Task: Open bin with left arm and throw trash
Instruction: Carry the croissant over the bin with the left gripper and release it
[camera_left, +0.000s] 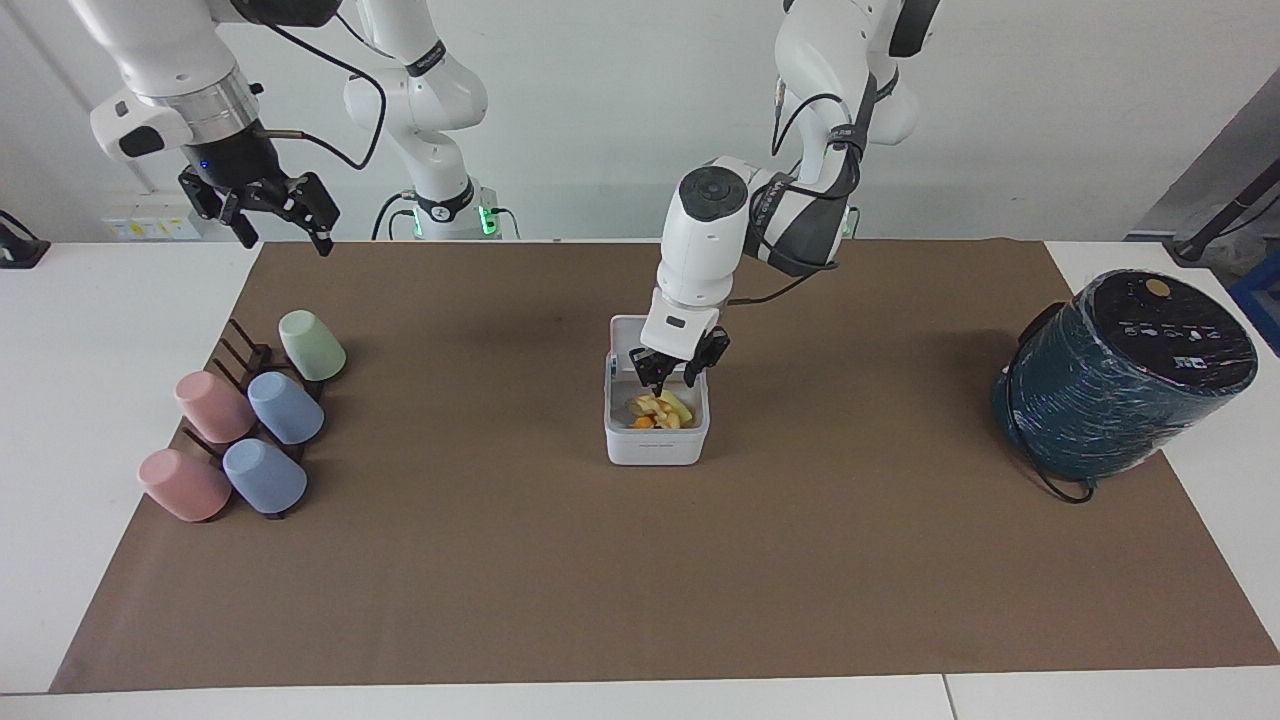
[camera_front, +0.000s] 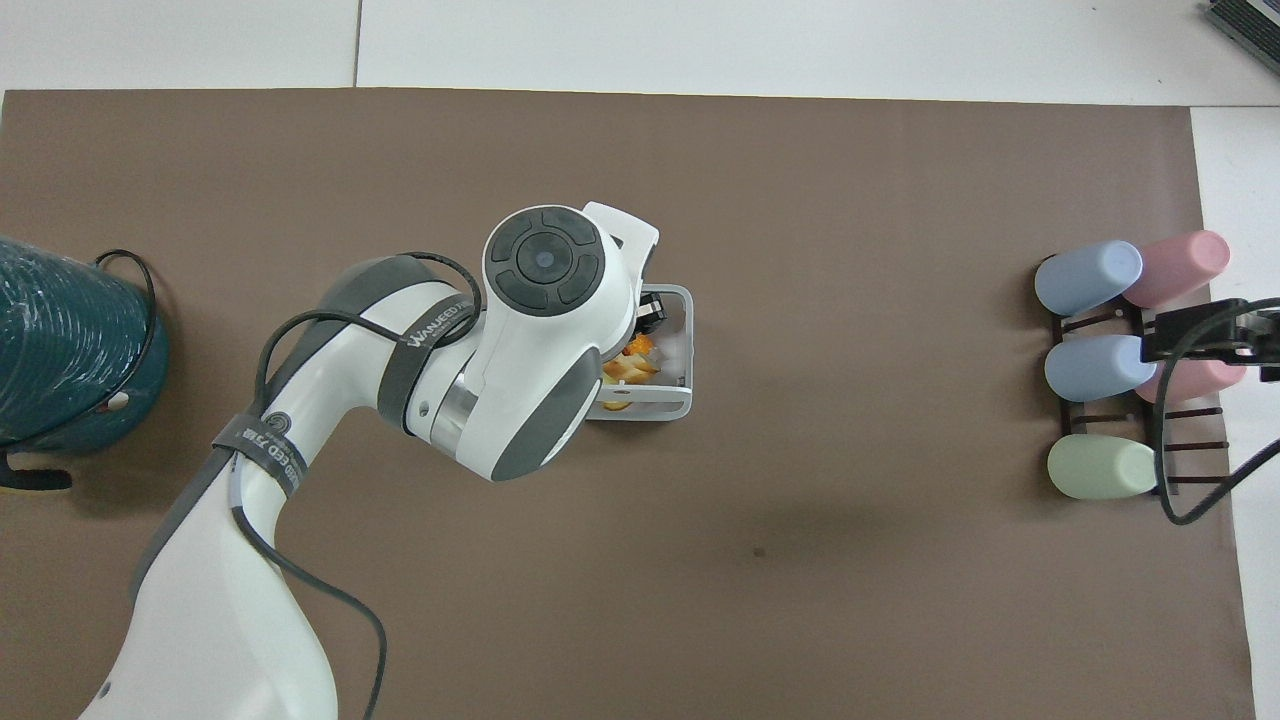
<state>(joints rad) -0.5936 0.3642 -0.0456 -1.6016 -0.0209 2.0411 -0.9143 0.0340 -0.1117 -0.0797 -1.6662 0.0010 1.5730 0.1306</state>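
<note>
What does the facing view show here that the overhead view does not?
Only the facing view shows the left gripper whole, open just over the open bin, and the raised lid. It also shows the right gripper, open and waiting in the air near the right arm's end of the table, and the flat top of the teal cylinder.

Only the overhead view shows the left arm's wrist housing covering much of the bin.

Both show the trash lying in the bin and the pastel cups on their rack.

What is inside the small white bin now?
Inside the small white plastic bin lie pale yellow and orange toy food pieces. The left end effector above covers part of them, so their count is unclear.
</note>
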